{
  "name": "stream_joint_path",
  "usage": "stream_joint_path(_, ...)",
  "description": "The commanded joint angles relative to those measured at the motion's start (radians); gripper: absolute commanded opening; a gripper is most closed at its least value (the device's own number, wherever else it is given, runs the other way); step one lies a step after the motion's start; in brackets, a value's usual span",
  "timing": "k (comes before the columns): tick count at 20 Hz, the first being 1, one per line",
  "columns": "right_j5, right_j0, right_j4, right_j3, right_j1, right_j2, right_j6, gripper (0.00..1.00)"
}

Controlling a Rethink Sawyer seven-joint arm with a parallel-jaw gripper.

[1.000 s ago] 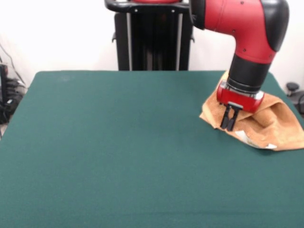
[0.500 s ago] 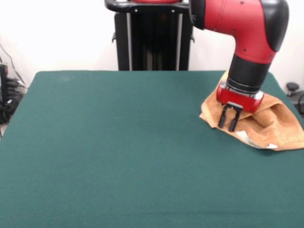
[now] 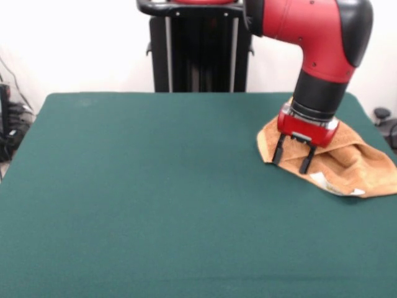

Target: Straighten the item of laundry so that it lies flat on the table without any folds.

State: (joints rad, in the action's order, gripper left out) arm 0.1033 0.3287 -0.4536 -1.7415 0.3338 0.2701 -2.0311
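The towel [image 3: 347, 158] lies crumpled near the right edge of the table [image 3: 155, 198], bunched in soft folds with a small white tag [image 3: 353, 193] showing at its front edge. The red arm [image 3: 316, 56] comes down over the towel's left part. The gripper [image 3: 291, 158] hangs with its two black fingers [image 3: 277, 151] spread wide, their tips low against the cloth's left corner, holding nothing.
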Motion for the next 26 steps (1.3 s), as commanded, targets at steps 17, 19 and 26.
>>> stream_joint_path(17, 0.159, 0.000, -0.022, -0.058, 0.034, -0.097, -0.191, 1.00)
stream_joint_path(19, 0.184, -0.001, -0.022, -0.063, 0.052, -0.096, -0.191, 1.00)
stream_joint_path(26, 0.211, -0.007, -0.020, -0.095, 0.095, -0.109, -0.193, 1.00)
